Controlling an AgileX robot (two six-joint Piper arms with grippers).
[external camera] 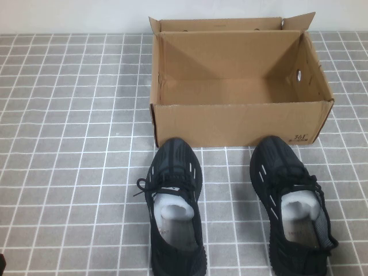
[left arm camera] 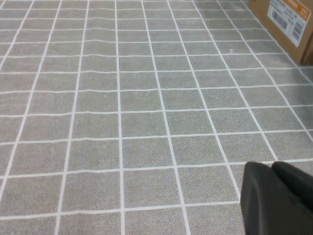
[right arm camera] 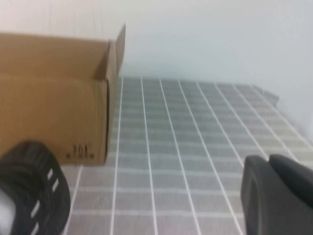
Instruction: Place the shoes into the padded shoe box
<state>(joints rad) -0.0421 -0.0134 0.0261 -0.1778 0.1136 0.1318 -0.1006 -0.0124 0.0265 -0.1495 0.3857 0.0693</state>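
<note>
The brown cardboard shoe box (external camera: 236, 123) stands open and empty at the back middle of the table. Two black knit sneakers stand in front of it, toes toward the box: the left shoe (external camera: 173, 172) and the right shoe (external camera: 282, 167). My left gripper (left arm camera: 272, 169) is shut and empty, low over bare tiles, with a corner of the box (left arm camera: 288, 19) far off. My right gripper (right arm camera: 268, 159) is shut and empty, to the right of the right shoe (right arm camera: 34, 191) and the box (right arm camera: 54, 98). Neither gripper's fingers show in the high view.
Grey tiled tablecloth (external camera: 69, 144) covers the table. A pale wall (right arm camera: 205, 34) stands behind the box. A small dark part shows at the lower left edge of the high view (external camera: 2, 263).
</note>
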